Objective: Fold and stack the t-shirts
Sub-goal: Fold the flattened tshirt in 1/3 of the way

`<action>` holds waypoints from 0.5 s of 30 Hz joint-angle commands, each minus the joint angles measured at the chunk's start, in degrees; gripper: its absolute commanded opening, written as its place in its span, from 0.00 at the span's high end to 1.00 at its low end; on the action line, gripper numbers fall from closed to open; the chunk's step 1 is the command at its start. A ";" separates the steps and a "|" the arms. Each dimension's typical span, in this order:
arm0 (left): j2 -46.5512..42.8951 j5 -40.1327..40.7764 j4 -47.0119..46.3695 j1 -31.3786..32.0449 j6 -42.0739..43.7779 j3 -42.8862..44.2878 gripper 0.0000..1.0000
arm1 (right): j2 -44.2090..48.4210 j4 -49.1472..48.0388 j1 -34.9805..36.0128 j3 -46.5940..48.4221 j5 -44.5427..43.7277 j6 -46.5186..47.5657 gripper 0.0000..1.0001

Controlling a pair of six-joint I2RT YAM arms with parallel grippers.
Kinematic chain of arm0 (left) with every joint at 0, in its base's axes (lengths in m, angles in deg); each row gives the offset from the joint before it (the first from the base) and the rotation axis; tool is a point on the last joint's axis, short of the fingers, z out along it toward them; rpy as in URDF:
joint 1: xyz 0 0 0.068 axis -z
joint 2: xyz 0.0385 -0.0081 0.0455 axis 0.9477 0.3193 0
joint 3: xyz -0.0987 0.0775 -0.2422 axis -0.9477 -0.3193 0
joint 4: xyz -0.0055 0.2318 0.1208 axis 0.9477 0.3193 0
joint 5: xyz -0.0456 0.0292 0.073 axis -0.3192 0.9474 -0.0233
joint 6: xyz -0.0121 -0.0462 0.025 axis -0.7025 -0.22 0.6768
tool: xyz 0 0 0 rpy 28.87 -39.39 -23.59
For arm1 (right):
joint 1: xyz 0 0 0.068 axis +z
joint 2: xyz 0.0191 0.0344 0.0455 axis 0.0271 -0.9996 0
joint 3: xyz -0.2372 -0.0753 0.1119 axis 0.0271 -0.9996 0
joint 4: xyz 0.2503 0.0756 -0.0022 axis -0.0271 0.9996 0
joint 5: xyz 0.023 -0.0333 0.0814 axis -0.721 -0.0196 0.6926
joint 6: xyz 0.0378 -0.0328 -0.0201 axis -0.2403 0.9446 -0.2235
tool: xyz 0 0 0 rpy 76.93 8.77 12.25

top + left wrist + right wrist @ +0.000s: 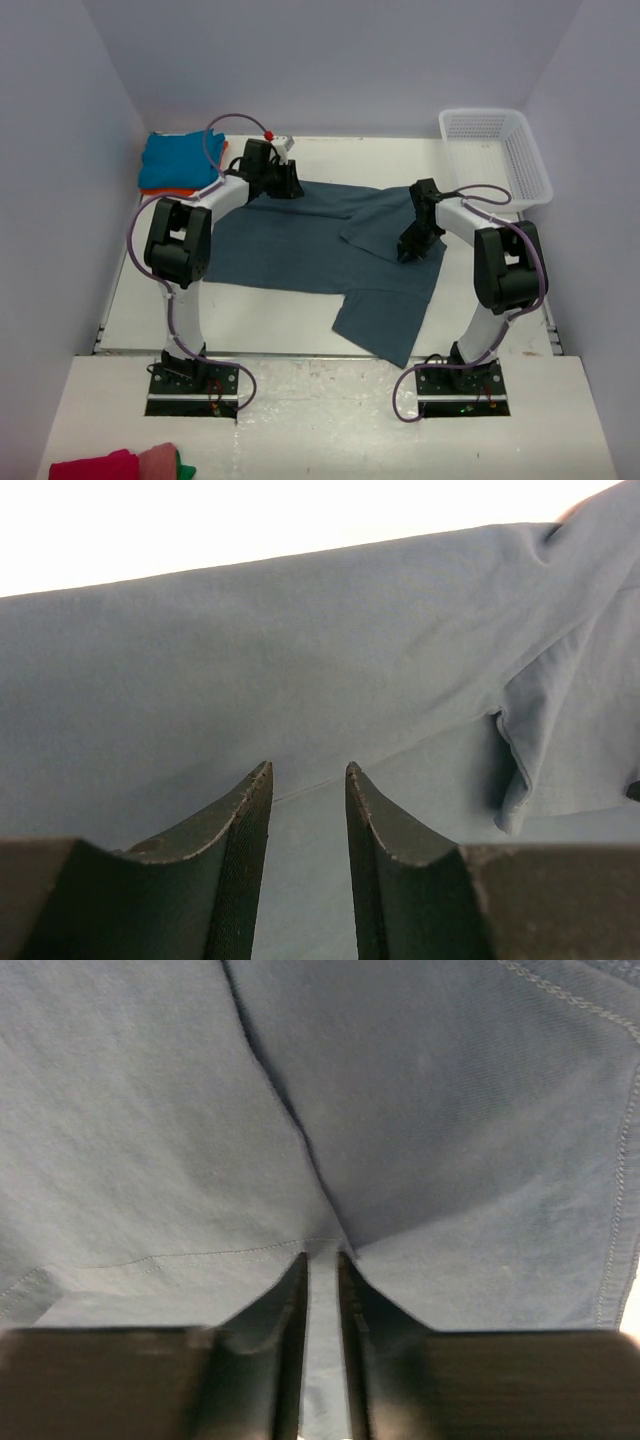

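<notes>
The large slate-blue t-shirt [300, 250] lies spread across the table with its far side folded over. My left gripper [283, 185] is at the shirt's far left edge, jaws open, low over the cloth [300, 660]. My right gripper [412, 250] is on the folded flap at the right, its fingers nearly closed and resting on the blue cloth [322, 1260]; creases run out from the tips. The folded turquoise t-shirt [180, 160] lies on the orange t-shirt [165, 190] at the far left corner.
A white mesh basket [497, 155] stands at the far right corner. Red, pink and green cloths [120, 465] lie on the near ledge at bottom left. The arm bases are bolted at the near edge.
</notes>
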 commanded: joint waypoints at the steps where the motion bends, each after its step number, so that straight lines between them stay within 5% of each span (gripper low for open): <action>1: -2.05 -2.38 -2.29 -0.27 -0.78 0.20 0.63 | -0.40 2.01 0.18 1.98 -1.90 -0.17 0.85; 3: -1.78 -3.00 -2.38 -0.19 -1.13 0.20 0.63 | -0.14 1.84 0.18 1.98 -2.42 -0.44 1.00; 12: -5.20 -1.07 -3.08 1.83 -0.44 -1.55 0.61 | 6.00 -6.84 1.14 -4.25 -4.80 1.13 1.00; 15: -9.32 1.13 -3.26 5.34 1.14 -2.69 0.57 | 15.39 -13.18 4.48 -7.06 -9.26 5.88 0.95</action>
